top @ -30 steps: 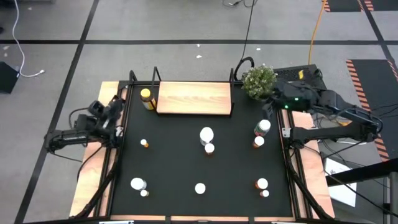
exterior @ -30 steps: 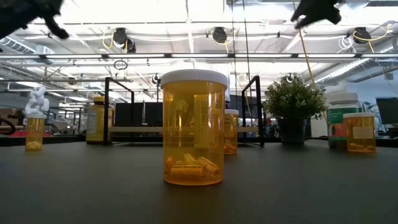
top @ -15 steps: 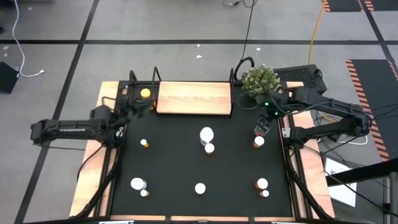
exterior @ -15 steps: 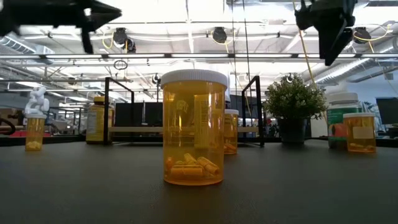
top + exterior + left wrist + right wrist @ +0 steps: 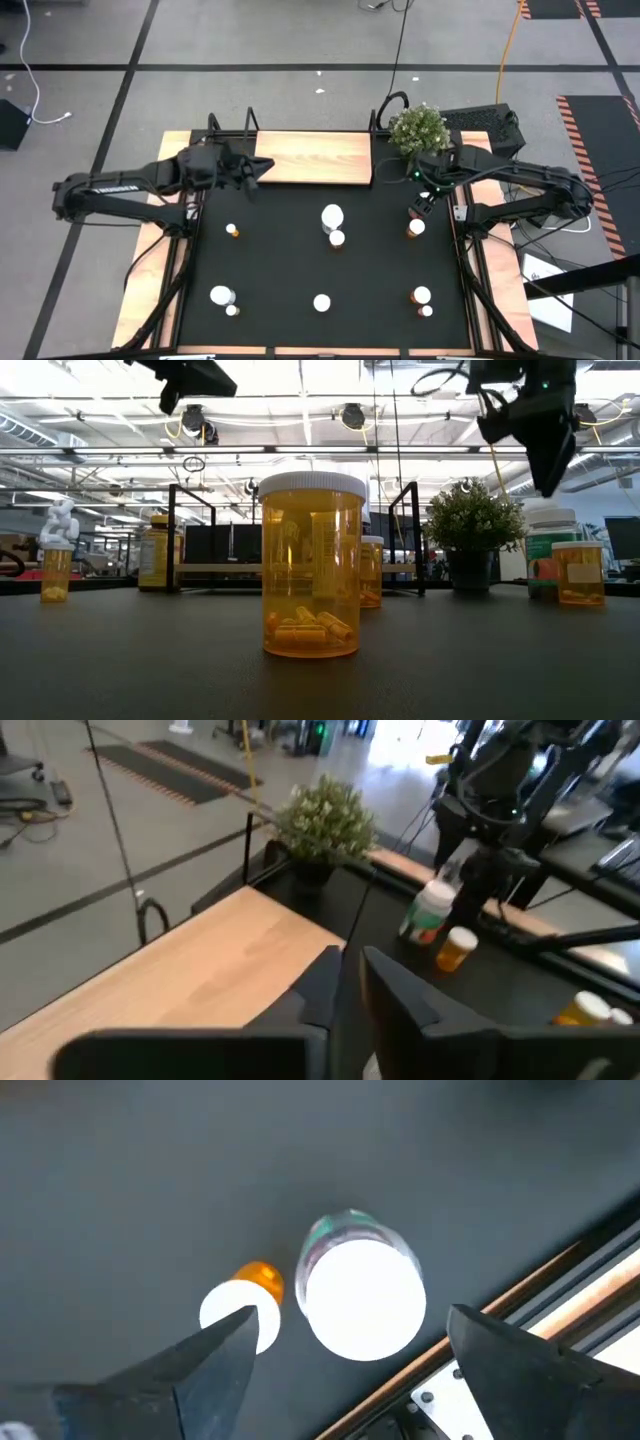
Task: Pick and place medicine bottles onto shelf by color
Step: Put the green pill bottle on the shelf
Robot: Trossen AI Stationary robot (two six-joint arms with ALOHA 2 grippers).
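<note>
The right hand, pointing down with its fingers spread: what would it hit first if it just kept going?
Most likely the white-capped bottle with the green label, centred between the right hand's open fingers. A small orange bottle stands right beside it. How far below is unclear.

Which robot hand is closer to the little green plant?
The right gripper. It hangs open just in front of the plant, over a white bottle. The left gripper is across the shelf, at its left end.
</note>
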